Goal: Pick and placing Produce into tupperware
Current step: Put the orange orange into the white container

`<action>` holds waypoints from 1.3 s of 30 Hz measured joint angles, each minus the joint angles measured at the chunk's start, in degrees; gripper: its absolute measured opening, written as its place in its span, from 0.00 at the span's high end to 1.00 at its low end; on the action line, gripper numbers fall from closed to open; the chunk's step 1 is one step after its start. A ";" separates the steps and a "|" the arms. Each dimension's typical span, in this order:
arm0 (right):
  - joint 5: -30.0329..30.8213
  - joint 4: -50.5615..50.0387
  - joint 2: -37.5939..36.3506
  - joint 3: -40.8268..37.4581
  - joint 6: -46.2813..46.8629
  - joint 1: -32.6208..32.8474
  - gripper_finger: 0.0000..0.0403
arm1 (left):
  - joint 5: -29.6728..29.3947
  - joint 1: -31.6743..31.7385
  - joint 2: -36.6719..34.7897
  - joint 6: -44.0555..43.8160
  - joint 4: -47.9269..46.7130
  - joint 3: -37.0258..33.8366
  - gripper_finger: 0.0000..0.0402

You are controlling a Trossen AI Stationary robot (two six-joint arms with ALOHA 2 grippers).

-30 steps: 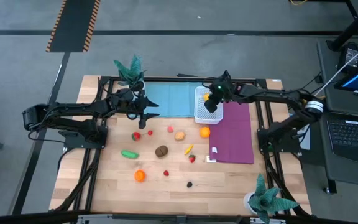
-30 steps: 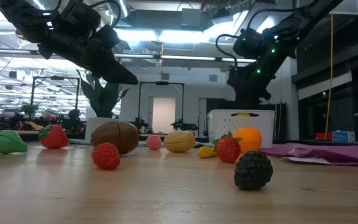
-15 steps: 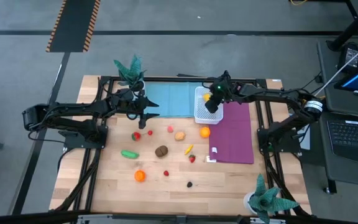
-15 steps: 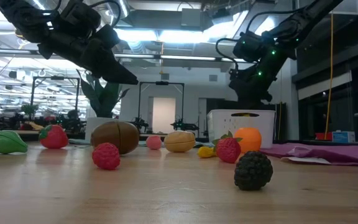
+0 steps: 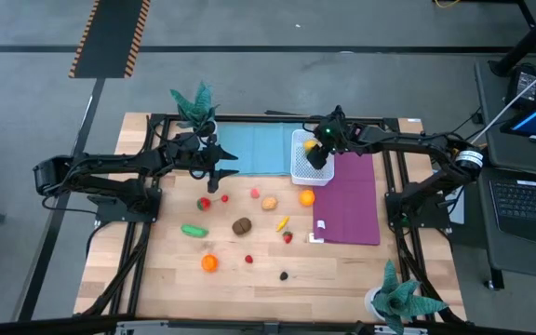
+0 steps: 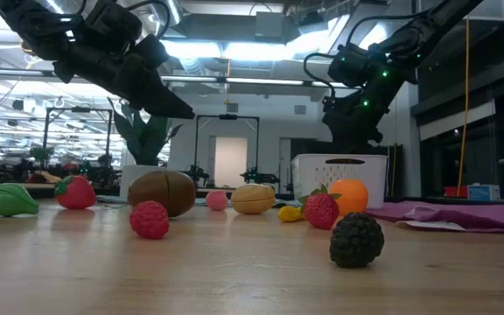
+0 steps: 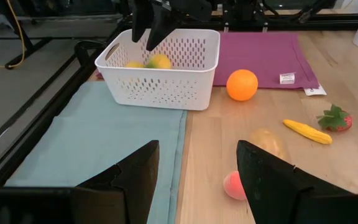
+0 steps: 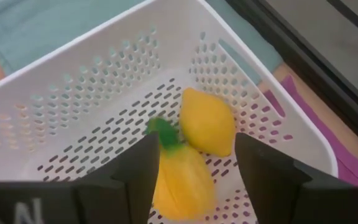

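produce (image 8: 194, 152) in tupperware (image 5: 307, 158), right gripper (image 5: 316, 156) slightly higher

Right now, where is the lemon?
The lemon lies inside the white basket beside a yellow pepper, at the table's far side under the right gripper.
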 joint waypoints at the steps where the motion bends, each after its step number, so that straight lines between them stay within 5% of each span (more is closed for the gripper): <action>1: 0.00 0.00 -0.02 0.00 -0.62 0.00 0.48 | 0.00 0.00 0.00 -0.01 0.00 0.00 0.48; 19: -0.09 -13.63 -15.98 0.00 -2.48 7.51 0.50 | 0.04 -0.97 0.02 -0.51 -0.02 0.00 0.48; 39: -0.08 -12.51 -16.13 -0.03 -6.30 9.02 0.50 | 0.09 -7.56 0.02 -3.30 -1.74 0.00 0.48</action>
